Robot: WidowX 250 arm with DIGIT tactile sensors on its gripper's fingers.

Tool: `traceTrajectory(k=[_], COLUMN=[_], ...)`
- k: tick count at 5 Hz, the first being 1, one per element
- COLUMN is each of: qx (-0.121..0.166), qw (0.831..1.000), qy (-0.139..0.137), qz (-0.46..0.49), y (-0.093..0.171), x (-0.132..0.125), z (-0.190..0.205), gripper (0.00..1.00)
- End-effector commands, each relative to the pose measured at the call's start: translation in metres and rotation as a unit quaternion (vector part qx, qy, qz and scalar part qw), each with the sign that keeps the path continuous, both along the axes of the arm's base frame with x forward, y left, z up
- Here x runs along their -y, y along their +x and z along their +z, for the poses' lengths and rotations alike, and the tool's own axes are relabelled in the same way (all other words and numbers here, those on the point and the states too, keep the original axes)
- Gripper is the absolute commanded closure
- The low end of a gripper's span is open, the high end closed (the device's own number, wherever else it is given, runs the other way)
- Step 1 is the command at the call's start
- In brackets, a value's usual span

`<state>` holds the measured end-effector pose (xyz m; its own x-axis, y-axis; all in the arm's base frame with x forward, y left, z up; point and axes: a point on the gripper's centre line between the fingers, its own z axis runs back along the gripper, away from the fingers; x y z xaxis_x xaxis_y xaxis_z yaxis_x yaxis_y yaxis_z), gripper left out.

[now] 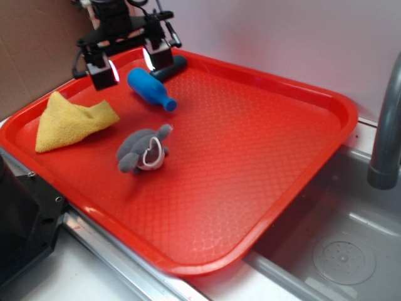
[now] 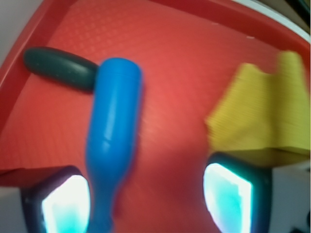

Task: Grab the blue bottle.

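One red tray (image 1: 301, 157) carries four things (one blue bottle (image 1: 149, 87), one yellow cloth (image 1: 72, 121), one grey plush toy (image 1: 143, 151), one dark oval object (image 2: 60, 68)).

no text, label, brand, number or sign can be read in either view. the blue bottle (image 1: 151, 88), the red tray (image 1: 263, 188) under it and the yellow cloth (image 1: 72, 120) near it are plain, without print.
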<state>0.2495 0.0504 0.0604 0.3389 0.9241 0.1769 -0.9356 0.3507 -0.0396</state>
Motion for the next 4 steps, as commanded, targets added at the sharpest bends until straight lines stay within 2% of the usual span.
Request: traceTrajectory(k=[1, 2, 3, 4], qx=[0.020, 0.015, 0.021, 0.017], qw=[0.999, 0.999, 0.999, 0.999], qy=[0.025, 0.032, 0.030, 0.015], qz=[0.009, 0.013, 0.016, -0.024], y=[0.031, 0.035, 0.034, 0.034], x=[-0.017, -0.019, -0.020, -0.018], z=[-0.021, -0.030, -0.030, -0.020], gripper=[0.00, 0.45, 1.00, 1.00])
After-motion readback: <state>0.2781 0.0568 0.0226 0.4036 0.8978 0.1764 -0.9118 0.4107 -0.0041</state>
